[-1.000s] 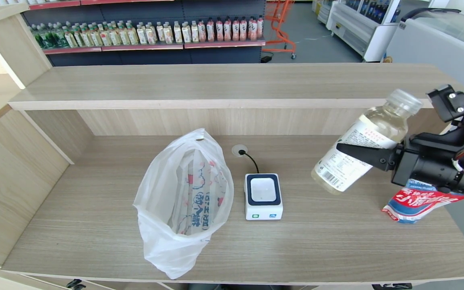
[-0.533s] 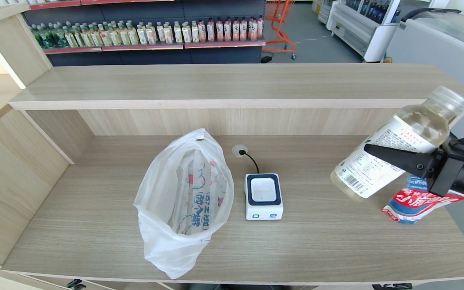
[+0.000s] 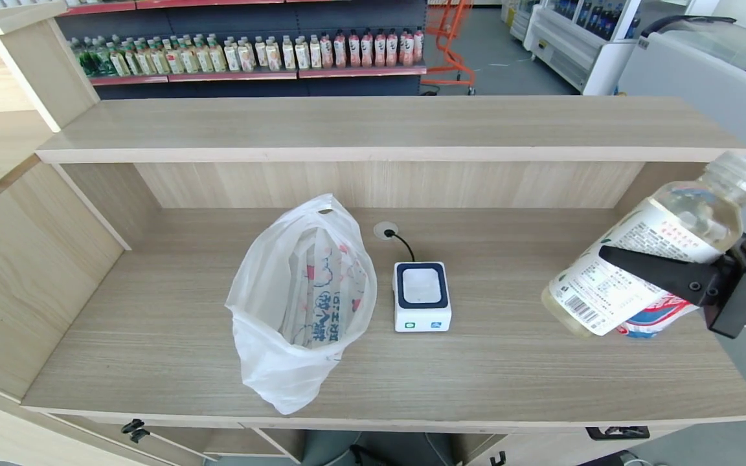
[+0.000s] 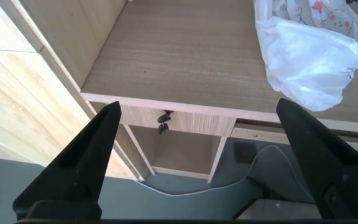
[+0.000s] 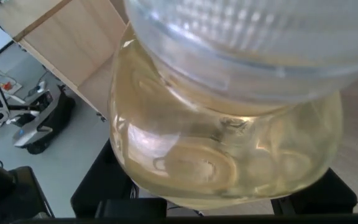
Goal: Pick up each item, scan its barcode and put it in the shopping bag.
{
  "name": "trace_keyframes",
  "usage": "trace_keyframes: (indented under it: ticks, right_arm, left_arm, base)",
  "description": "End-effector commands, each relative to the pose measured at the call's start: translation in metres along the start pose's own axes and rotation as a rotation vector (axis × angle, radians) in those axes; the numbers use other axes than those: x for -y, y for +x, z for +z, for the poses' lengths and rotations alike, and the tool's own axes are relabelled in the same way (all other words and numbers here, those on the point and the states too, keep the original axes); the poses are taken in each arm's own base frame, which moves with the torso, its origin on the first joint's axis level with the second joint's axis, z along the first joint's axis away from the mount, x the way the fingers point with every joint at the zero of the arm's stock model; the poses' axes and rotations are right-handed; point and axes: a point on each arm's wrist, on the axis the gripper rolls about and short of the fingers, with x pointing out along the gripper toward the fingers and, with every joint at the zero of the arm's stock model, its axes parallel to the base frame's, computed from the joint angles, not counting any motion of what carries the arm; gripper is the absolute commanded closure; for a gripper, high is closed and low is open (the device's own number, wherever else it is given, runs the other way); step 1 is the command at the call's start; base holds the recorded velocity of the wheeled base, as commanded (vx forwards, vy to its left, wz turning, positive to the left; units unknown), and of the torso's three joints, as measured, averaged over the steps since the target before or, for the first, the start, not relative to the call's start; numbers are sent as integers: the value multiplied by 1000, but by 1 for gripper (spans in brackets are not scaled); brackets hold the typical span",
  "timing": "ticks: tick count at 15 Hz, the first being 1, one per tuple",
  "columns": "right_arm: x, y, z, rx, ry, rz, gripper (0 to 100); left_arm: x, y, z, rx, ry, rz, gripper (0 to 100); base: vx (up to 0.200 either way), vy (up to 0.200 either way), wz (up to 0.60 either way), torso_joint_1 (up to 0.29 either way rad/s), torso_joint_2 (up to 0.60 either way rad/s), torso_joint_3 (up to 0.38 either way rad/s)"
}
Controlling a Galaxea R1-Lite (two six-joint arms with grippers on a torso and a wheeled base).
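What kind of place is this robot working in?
Most likely a small shop's checkout: a barcode scanner sits on the wooden counter beside a white shopping bag, shelves of bottled drinks line the aisle behind, and display freezers stand at the far right.

- Right gripper [image 3: 612, 257] at 3 o'clock – clamped on a tilted bottle [image 3: 645, 252], cap toward 2 o'clock, above the counter [image 3: 509, 369].
- Red-and-blue packet [image 3: 661, 316] lying behind the bottle.
- Scanner [image 3: 421, 296] at centre.
- Shopping bag [image 3: 282, 362] at its 9 o'clock – mouth open, nothing inside.
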Motion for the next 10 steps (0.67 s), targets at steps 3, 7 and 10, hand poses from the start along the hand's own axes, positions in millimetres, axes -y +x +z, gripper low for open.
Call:
trace_keyframes:
  ticks: [3, 7, 10]
  right_arm:
    - [0, 0, -1, 0, 53, 0, 100]
    - [8, 12, -14, -77, 113, 3, 100]
    - [24, 41, -27, -131, 146, -89, 100]
  left_arm:
    - [0, 0, 0, 1, -6, 0, 0]
    - [0, 0, 0, 1, -6, 0, 0]
    - [0, 0, 0, 1, -1, 0, 0]
  base:
    - [0, 200, 0, 9, 7, -2]
    - [0, 200, 0, 4, 2, 1]
    - [0, 0, 0, 0, 0, 0]
